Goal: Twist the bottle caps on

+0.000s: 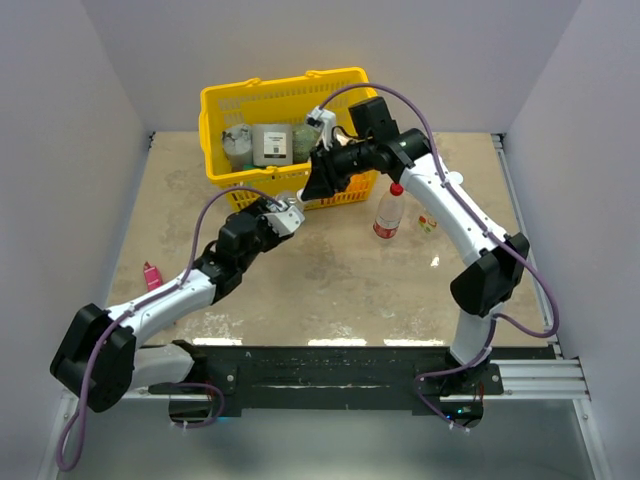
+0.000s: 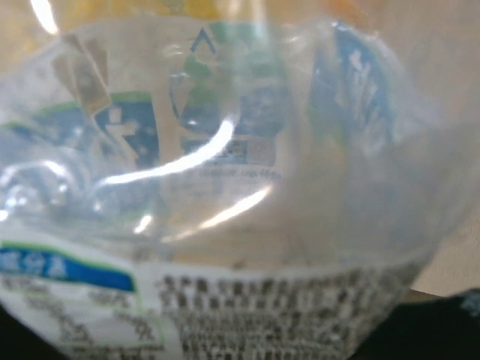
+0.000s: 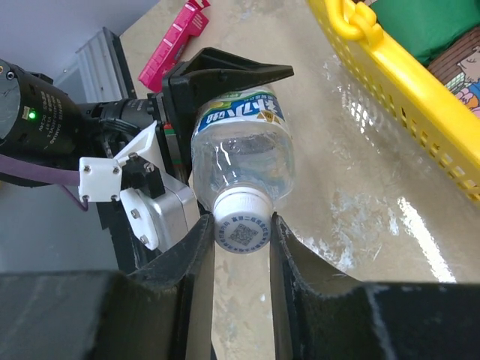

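Right wrist: right gripper (image 3: 241, 226) is letting go of the white cap (image 3: 241, 229) at bottom centre, one finger on each side.
Cap seat: white cap is sitting on the neck of the short bottle (image 3: 241, 154), frame centre.
Hold: left gripper (image 1: 292, 208) is clamping the bottle's labelled body just behind.
Left wrist: bottle is filling the frame, blurred.
Top external: red-labelled bottle (image 1: 387, 216) is standing upright right of centre, wearing a red cap (image 1: 397, 188).
Far: yellow basket (image 1: 215, 120) is sitting at upper centre.
Left edge: pink tube (image 1: 152, 275) is lying flat.

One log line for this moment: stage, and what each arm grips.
left jaws: shut on short bottle; right jaws: letting go of its white cap; stage: cap seated on neck
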You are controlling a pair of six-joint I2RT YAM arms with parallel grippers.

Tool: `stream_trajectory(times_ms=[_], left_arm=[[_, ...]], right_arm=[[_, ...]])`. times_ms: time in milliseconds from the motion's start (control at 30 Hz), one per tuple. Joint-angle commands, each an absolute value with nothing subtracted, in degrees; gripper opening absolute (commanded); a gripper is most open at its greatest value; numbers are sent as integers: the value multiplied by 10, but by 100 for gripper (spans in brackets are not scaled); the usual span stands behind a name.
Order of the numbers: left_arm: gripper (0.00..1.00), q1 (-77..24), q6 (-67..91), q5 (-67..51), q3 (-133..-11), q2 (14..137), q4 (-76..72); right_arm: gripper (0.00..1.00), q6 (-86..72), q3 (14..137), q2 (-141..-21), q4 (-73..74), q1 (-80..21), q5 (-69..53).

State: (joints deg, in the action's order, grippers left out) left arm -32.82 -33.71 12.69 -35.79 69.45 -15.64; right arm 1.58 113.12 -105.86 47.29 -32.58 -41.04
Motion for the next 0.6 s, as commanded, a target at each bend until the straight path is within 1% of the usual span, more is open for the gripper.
stream_trajectory(times_ms=[0,33,67,100,133,167,200,233,267,300,333,367,400,567], left_arm=[[0,-323,-305,91,-366,664,-241],[0,-322,-297,67,-364,660,-223],[0,-322,-297,7,-363,659,-183],[0,-322,-298,-23,-361,655,-165],[0,-320,-296,-53,-359,652,-150],[0,-319,-301,-116,-359,650,-121],[0,-320,-305,-138,-358,648,-109],[0,-320,-303,-159,-359,648,-101],[0,-318,-309,-205,-364,648,-73],[0,-318,-318,-224,-376,651,-57],[0,-319,-327,-238,-381,652,-46],[0,-318,-331,-263,-386,655,-28],[0,-319,-342,-271,-396,659,-17],[0,-319,-358,-287,-410,667,-4]], right_arm=[[36,57,1215,-1065,550,-329,-407],[44,75,1251,-1059,550,-323,-407],[47,94,1264,-1054,548,-315,-410],[50,156,1271,-1045,548,-314,-416],[52,199,1261,-1033,548,-312,-431],[52,244,1245,-995,542,-313,-437],[54,324,1219,-974,535,-313,-439],[55,358,1161,-952,526,-314,-439],[56,389,1135,-908,511,-316,-438],[57,449,1110,-891,508,-319,-432],[57,477,1069,-875,508,-324,-425],[57,509,1055,-855,526,-337,-407],[57,574,1043,-848,542,-345,-402],[56,726,1009,-836,621,-396,-368]])
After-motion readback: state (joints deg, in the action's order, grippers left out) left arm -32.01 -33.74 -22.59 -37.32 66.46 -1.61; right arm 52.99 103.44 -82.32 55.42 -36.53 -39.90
